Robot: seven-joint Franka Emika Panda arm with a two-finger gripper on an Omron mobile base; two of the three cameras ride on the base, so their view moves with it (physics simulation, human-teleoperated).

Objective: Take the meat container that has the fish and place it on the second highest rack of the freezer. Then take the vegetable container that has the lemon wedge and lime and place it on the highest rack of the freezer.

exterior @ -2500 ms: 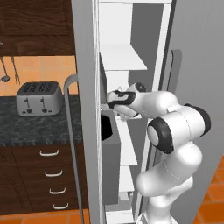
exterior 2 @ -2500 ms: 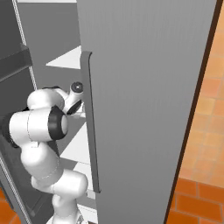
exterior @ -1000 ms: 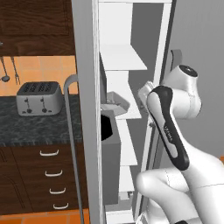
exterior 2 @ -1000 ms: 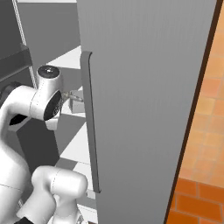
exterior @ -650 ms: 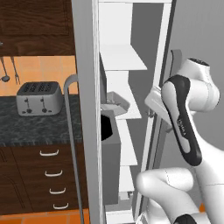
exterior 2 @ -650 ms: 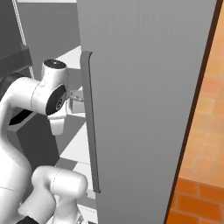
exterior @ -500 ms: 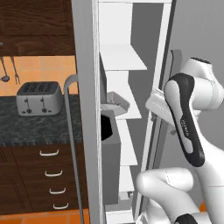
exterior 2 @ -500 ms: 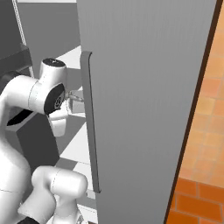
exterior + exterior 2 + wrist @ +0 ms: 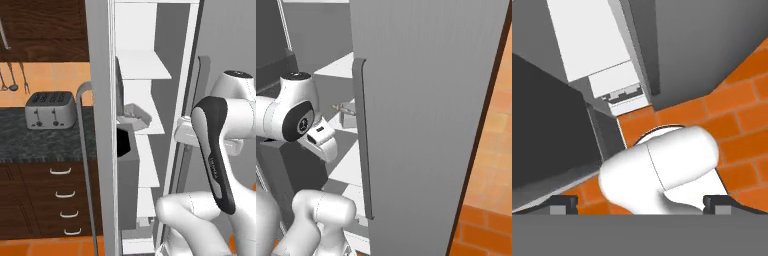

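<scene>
Meat container (image 9: 134, 114) | on freezer rack (image 9: 150, 128), unmoved | hand (image 9: 639, 202) withdrawn, spread empty

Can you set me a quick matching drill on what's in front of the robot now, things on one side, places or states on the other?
Things:
1. toaster
2. container
3. end effector
4. freezer door handle

Places or states:
A. open, holding nothing
B. on a freezer shelf
C. on the dark counter
D. upright grey bar on the door

Pairs: 1-C, 2-B, 3-A, 4-D
</scene>
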